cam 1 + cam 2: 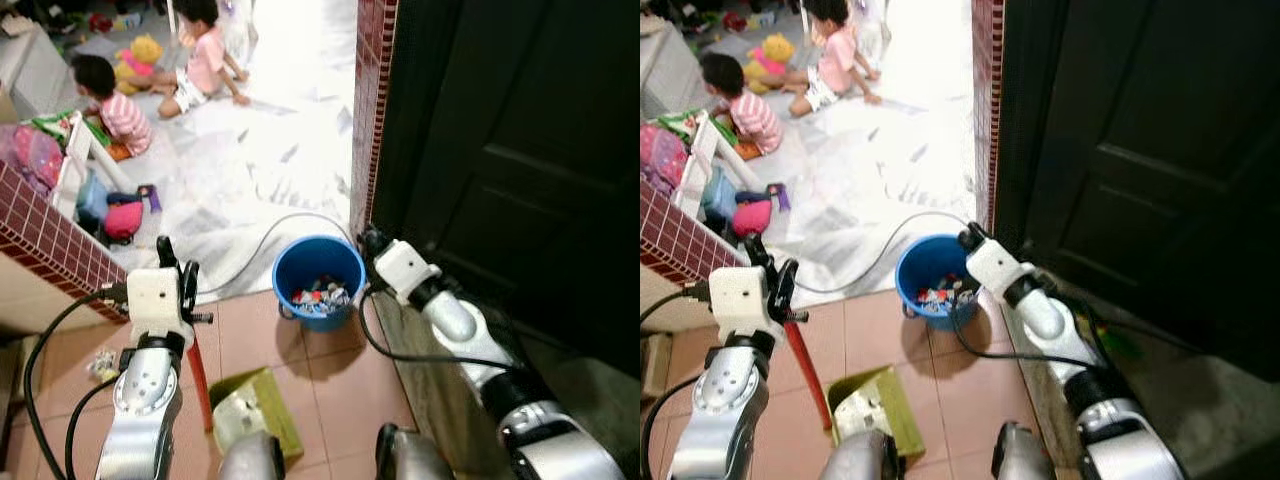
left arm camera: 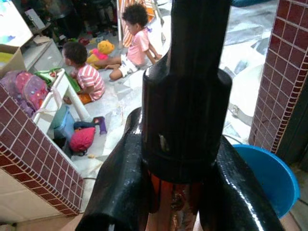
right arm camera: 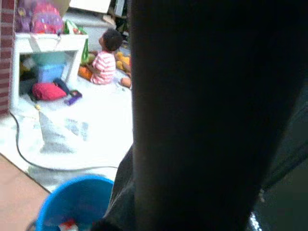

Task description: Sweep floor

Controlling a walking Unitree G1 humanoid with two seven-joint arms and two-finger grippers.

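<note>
Jaws of the left gripper (image 1: 175, 265) clamp the red dustpan handle (image 1: 805, 370) left of the blue bucket (image 1: 318, 282); it looks light, stiff and slick, so gripping high seems fine, while the right gripper (image 1: 968, 238) jaws I can't tell.

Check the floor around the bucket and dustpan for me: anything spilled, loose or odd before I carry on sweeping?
A scrap of litter lies loose on the tiles left of the left gripper, outside the green dustpan. A grey cable trails across the floor to the blue bucket; the broom could snag it.
</note>
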